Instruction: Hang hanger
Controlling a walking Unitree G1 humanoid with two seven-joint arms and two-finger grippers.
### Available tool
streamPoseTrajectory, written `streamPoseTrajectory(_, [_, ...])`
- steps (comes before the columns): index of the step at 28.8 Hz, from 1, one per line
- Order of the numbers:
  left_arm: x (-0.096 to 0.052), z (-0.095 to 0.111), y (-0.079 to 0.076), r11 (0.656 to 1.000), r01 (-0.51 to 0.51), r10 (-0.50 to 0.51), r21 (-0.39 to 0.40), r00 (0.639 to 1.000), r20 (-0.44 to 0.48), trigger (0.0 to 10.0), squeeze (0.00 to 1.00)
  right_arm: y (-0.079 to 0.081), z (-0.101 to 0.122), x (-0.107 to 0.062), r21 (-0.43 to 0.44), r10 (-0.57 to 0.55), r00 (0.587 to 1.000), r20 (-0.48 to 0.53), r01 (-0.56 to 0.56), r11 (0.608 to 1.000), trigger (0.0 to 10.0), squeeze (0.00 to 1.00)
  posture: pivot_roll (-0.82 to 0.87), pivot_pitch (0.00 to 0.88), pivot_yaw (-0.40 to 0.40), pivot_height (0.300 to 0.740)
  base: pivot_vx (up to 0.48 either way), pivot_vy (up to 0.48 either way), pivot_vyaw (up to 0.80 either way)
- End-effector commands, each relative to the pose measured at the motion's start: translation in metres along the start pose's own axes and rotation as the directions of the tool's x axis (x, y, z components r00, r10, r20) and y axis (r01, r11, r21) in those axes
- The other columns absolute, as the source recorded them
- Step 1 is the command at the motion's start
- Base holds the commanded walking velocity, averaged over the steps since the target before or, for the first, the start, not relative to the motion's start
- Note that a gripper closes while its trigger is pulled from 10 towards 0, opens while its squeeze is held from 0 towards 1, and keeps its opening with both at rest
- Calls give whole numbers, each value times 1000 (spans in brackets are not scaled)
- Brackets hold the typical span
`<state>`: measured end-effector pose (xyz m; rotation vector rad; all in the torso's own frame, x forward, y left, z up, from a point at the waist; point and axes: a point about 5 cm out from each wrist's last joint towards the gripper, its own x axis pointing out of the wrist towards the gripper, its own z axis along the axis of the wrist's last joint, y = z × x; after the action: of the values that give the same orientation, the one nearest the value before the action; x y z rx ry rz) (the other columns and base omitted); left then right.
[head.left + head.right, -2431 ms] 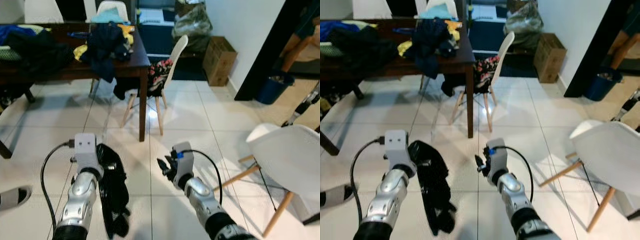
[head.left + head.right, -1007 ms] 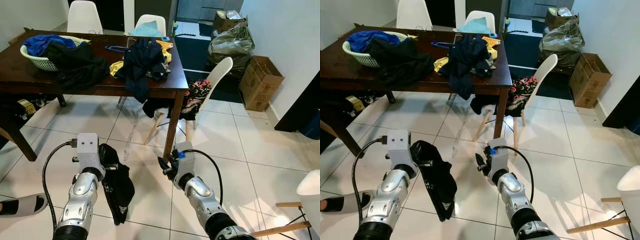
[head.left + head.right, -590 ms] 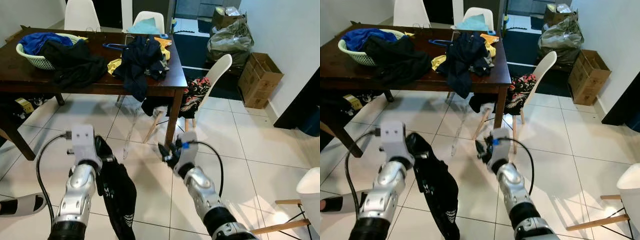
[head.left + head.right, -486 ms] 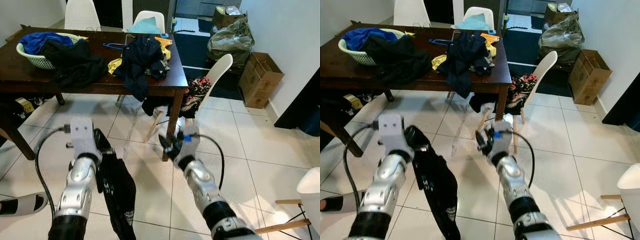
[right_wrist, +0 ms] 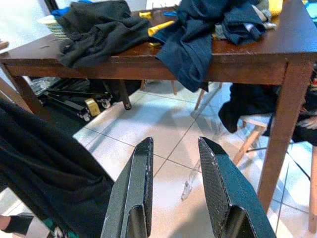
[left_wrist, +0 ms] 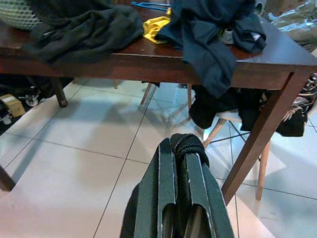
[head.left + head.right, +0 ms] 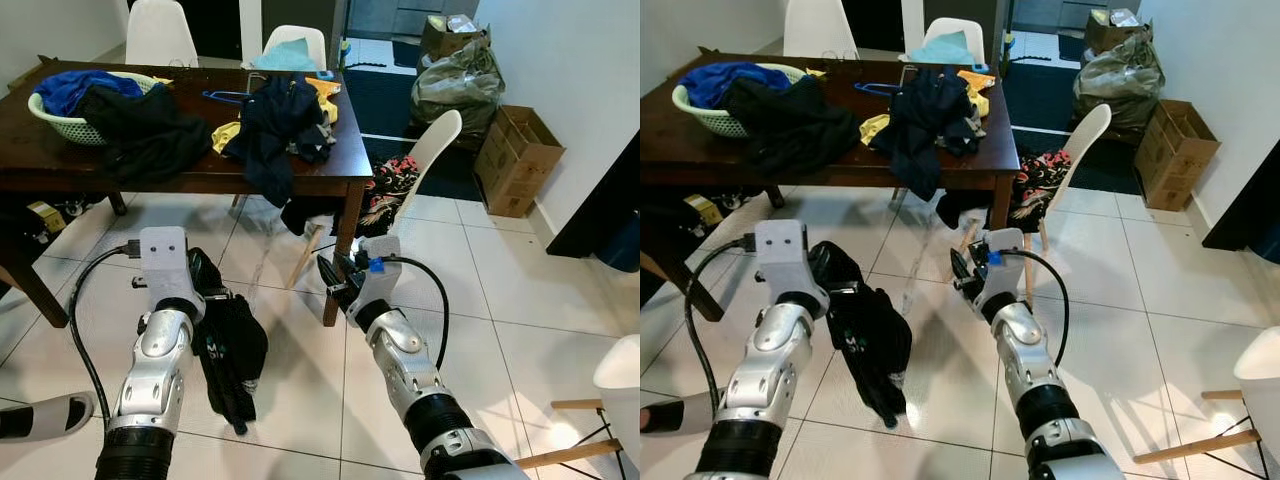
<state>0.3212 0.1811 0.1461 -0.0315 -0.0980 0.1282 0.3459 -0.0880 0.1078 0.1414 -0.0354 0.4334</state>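
White floor tiles (image 7: 520,300) run across a dining room, and the robot stands on them facing a dark wooden table (image 7: 190,170).

Nearest, at about seven o'clock in the head views, the left gripper (image 6: 179,163) has its two black fingers pressed together on a fold of a black garment (image 7: 228,345), which hangs limp below the wrist and ends just above the floor. No hanger bar or hook can be made out inside the cloth, so whether the garment sits on a hanger cannot be told. At about five o'clock the right gripper (image 5: 176,163) is held up with its fingers spread and nothing between them.

By the look of it, the garment is light, soft and floppy: it will swing as the robot walks and could slide out of a pinch on loose cloth, so a hold high on a bunched fold is the safer one. A hanger itself would be stiff and light, best taken at the neck below the hook.

Farther off, at twelve o'clock, the table carries a pale laundry basket (image 7: 70,125) with blue cloth, a black heap (image 7: 140,130), a dark blue pile (image 7: 275,120) draped over the edge, and what looks like a blue hanger (image 7: 228,96) lying flat. White chairs (image 7: 425,160) stand round it; a cardboard box (image 7: 520,160) sits by the wall at two o'clock.

Pale marks show on the garment, too small to read.
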Motion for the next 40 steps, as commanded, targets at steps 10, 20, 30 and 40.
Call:
streamPoseTrajectory(10, [3,13,-2,1000,15,-15,-6,999,34,10000,0,-1,0,-2,8,-3,1000,-10,3,1000,10000,0,26,100,-50,740,412,0,0])
streamPoseTrajectory(20, [4,18,-2,1000,21,-20,-9,999,42,10000,0,0,0,-2,12,-1,1000,-14,1,1000,10000,0,26,100,-50,740,416,0,0])
streamPoseTrajectory(30, [3,23,-5,998,55,-55,8,997,51,10000,0,3,-4,-4,26,-3,1000,-15,3,1000,10000,0,40,98,-40,740,403,0,0])
streamPoseTrajectory(40, [15,78,-5,998,38,-47,47,977,206,10000,0,11,17,4,27,33,998,61,-34,999,10000,0,49,94,-40,740,414,0,134])
